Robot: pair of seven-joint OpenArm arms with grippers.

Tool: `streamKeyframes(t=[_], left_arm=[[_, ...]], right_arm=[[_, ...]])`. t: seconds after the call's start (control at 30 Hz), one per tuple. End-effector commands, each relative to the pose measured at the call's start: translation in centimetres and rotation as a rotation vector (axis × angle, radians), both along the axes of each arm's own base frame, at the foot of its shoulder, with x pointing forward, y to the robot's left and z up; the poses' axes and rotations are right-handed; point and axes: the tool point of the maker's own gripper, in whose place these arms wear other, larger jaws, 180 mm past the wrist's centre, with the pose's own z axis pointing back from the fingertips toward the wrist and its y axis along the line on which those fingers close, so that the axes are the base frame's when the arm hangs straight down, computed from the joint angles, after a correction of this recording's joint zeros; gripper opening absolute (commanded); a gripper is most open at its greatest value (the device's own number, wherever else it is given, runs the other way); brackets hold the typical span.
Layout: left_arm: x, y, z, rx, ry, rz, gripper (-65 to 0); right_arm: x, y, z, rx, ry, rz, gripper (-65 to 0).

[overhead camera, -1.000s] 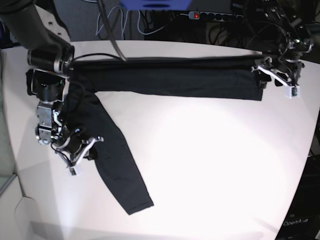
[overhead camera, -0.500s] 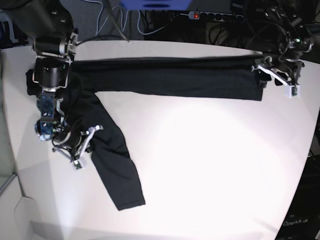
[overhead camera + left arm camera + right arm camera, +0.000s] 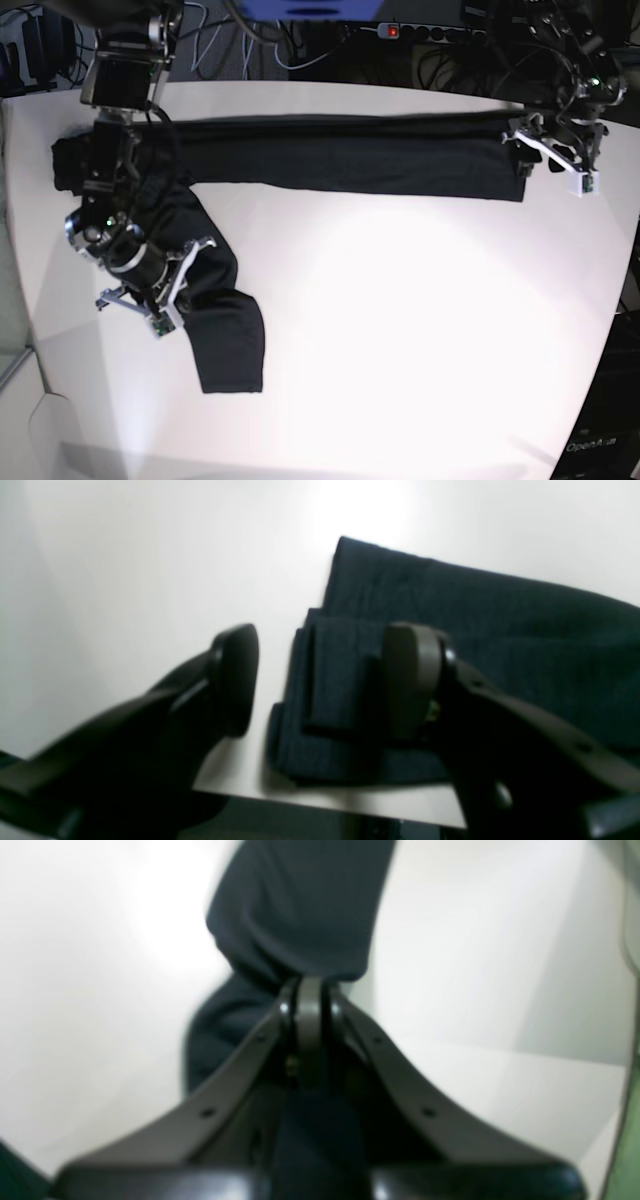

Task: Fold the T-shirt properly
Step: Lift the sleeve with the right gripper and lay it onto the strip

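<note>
T-shirt (image 3: 340, 155) lies along the counter's (image 3: 420, 330) far edge, long axis left to right; one sleeve (image 3: 225, 330) hangs toward me. My right tool (image 3: 150, 290) is pinched tight on that sleeve. Left tool (image 3: 560, 160) gapes wide, straddling the folded far end, gripping nothing. No containers

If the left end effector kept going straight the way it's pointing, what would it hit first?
Most likely the folded end of the T-shirt, lying right ahead of the open left end effector. One finger already overlaps it; contact is unclear.
</note>
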Motion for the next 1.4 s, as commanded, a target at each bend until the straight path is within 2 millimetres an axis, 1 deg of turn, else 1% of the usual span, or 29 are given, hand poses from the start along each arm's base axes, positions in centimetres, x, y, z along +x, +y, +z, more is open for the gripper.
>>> streamKeyframes(t=[0.0, 0.17, 0.3, 0.37, 0.47, 0.57, 0.7, 0.77, 0.9, 1.07, 1.13, 1.2, 1.27, 1.37], left_arm=[[0.7, 0.4, 1.2, 0.015, -0.044, -0.005, -27.4], [0.7, 0.4, 1.2, 0.018, -0.043, -0.008, -27.4], [0.7, 0.5, 1.1, 0.017, -0.041, -0.011, -27.4], [0.7, 0.5, 1.0, 0.016, -0.039, -0.010, -27.4], [0.8, 0.4, 1.0, 0.016, -0.038, -0.011, -27.4], [0.7, 0.5, 0.9, 0.021, -0.033, -0.012, -27.4], [0.7, 0.5, 0.9, 0.022, -0.032, -0.013, -27.4], [0.7, 0.6, 1.0, 0.023, -0.032, -0.014, -27.4], [0.8, 0.6, 1.0, 0.023, -0.036, -0.014, -27.4], [1.5, 0.6, 1.5, 0.025, -0.053, -0.014, -27.4], [1.5, 0.6, 1.6, 0.027, -0.055, -0.015, -27.4], [1.6, 0.8, 1.7, 0.034, -0.056, -0.017, -27.4], [1.7, 1.2, 1.8, 0.041, -0.056, -0.019, -27.4], [2.2, 1.2, 2.1, 0.046, -0.067, -0.022, -27.4]], right_arm=[[0.0, 0.8, 1.3, 0.018, -0.048, 0.011, -64.8], [-3.2, 5.5, 1.1, 0.048, -0.044, 0.094, -64.9], [-5.3, 9.0, 0.6, 0.085, -0.016, 0.149, -64.9], [-5.9, 10.6, 0.8, 0.095, -0.004, 0.175, -64.9], [-6.7, 12.1, 1.1, 0.098, 0.013, 0.192, -64.9], [-7.5, 13.3, 2.0, 0.114, 0.003, 0.204, -64.9], [-9.2, 15.3, 2.4, 0.127, 0.003, 0.255, -64.9], [-10.0, 15.6, 2.3, 0.131, 0.013, 0.265, -64.9], [-11.6, 15.6, 1.6, 0.138, 0.041, 0.263, -64.9], [-13.9, 15.6, 0.0, 0.151, 0.100, 0.260, -64.9], [-14.7, 15.8, -0.4, 0.171, 0.107, 0.261, -64.9], [-15.9, 16.3, -0.5, 0.210, 0.107, 0.264, -64.9], [-17.1, 17.2, -0.6, 0.247, 0.106, 0.281, -64.9], [-18.5, 18.3, -0.7, 0.280, 0.121, 0.301, -64.9]])
